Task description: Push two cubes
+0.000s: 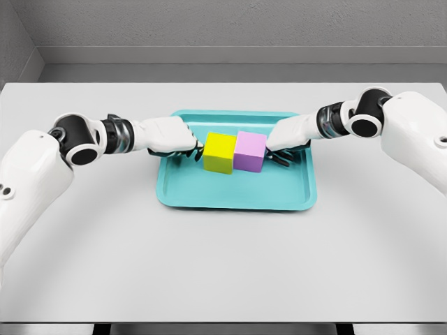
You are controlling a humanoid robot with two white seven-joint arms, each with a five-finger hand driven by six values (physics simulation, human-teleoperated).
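Observation:
A yellow cube (219,153) and a pink cube (250,151) stand side by side, touching, in the middle of a teal tray (230,192). My left hand (183,143) reaches in from the left with its fingers curled, fingertips against the yellow cube's left face. From the right, my right hand (281,148) comes in with curled fingers that touch the pink cube's right face. Neither hand grasps a cube.
The tray lies on a light grey table (223,265), its raised rim around the cubes. A grey wall runs behind the table's far edge. Both forearms stretch over the tray's left and right rims.

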